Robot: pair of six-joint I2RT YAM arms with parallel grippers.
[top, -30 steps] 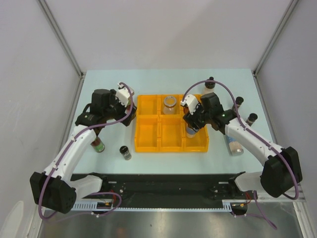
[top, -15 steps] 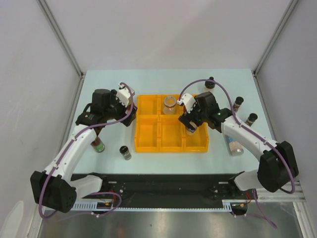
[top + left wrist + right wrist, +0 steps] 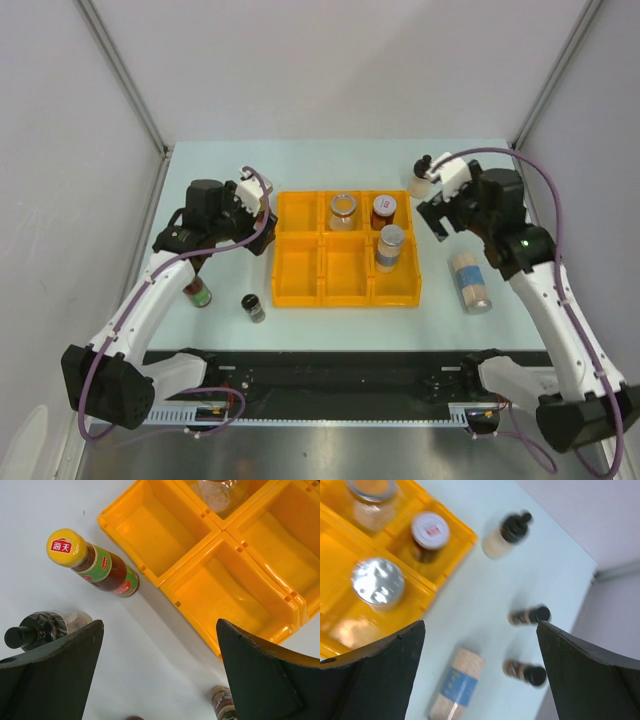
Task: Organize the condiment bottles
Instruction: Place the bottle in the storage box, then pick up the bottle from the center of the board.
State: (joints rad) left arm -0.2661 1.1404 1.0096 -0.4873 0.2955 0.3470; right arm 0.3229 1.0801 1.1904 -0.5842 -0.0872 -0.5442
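Note:
The yellow tray (image 3: 298, 270) holds a clear silver-lidded jar (image 3: 343, 208), a white-lidded jar (image 3: 384, 208) and a silver-lidded shaker (image 3: 389, 247) standing in the front right compartment. My right gripper (image 3: 437, 214) hangs open and empty off the tray's right side, beside a beige black-capped bottle (image 3: 424, 178). Below it in the right wrist view lie a blue-labelled shaker (image 3: 457, 682) and two black-capped spice jars (image 3: 529, 615) (image 3: 525, 672). My left gripper (image 3: 258, 232) is open at the tray's left edge, above bare table near a yellow-capped sauce bottle (image 3: 95, 564).
Left of the tray stand a sauce bottle (image 3: 198, 290) partly under my left arm and a small black-capped jar (image 3: 254, 306). A clear black-capped bottle (image 3: 42, 627) lies by my left finger. Three tray compartments (image 3: 150, 530) hold nothing. Walls close in both table sides.
My right gripper opened, left the silver-lidded shaker standing in the front right compartment, and swung up and to the right off the tray. The left arm has not moved.

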